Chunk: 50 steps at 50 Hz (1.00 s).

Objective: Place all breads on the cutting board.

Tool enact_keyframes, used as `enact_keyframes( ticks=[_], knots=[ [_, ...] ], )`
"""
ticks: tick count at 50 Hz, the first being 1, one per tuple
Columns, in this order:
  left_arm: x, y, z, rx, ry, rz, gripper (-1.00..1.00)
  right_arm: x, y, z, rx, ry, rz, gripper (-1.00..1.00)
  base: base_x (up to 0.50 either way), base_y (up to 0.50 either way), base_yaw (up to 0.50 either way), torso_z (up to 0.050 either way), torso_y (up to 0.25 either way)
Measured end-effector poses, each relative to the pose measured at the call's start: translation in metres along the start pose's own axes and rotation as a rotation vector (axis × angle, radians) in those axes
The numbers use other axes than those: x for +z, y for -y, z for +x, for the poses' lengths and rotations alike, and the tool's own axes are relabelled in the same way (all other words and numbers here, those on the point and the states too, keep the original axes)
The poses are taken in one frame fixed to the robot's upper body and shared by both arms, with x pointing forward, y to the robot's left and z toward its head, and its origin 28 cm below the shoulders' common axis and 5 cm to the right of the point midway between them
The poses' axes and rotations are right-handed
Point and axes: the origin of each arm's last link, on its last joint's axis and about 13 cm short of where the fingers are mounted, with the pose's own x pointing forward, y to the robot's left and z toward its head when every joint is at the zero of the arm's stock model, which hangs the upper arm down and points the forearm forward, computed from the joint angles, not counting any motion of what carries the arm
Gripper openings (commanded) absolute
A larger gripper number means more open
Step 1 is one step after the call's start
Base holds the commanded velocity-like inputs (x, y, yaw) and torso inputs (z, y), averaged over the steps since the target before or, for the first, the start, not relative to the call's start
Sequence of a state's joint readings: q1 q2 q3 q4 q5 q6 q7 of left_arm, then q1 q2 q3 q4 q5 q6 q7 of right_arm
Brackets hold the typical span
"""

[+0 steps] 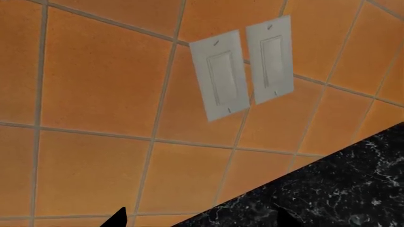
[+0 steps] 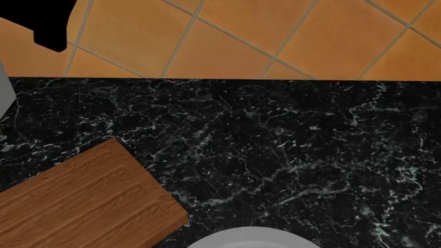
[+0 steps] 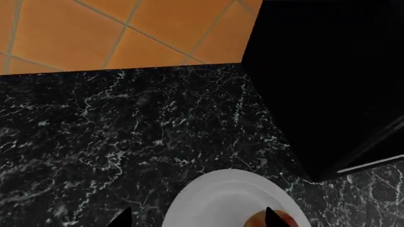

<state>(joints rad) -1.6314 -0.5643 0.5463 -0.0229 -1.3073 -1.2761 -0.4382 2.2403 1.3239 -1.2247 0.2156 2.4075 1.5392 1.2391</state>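
Bread showed only as 1 small golden-brown sliver [image 3: 273, 220] on the near rim of the white plate [image 3: 215, 198], just beside a fingertip of the right gripper [image 3: 198, 218], whose jaws stood apart above that plate. It likely was light and soft-crusted, best pinched gently across its paler sides. The cutting board [image 2: 82, 201] lay left of the plate, empty where visible; the left gripper [image 1: 202, 218], also apart, faced the tiled wall [image 1: 94, 85].

- From the head we look steeply down on the black marble counter [image 2: 276, 155].
- Our left wrist camera faces the orange tiled wall [image 1: 94, 94] closely.
- Our right wrist camera hovers low over a white plate [image 3: 221, 198], not the one at the head view's lower edge.
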Motion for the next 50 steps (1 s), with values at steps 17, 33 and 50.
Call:
enact_keyframes(
  ticks=[17,33,50],
  knots=[
    [-0.003,0.002,0.005,-0.006,-0.010,0.002,1.00,-0.021,0.021,-0.011,-0.118,-0.046,0.099,1.00,0.00,0.00,0.00,0.000,0.000],
    [-0.001,0.006,0.005,-0.003,-0.003,0.017,1.00,-0.035,0.051,0.014,-0.218,-0.054,0.200,1.00,0.00,0.00,0.00,0.000,0.000],
    [-0.005,0.013,0.005,-0.010,0.007,0.025,1.00,-0.048,0.072,0.051,-0.269,-0.103,0.256,1.00,0.00,0.00,0.00,0.000,0.000]
  ],
)
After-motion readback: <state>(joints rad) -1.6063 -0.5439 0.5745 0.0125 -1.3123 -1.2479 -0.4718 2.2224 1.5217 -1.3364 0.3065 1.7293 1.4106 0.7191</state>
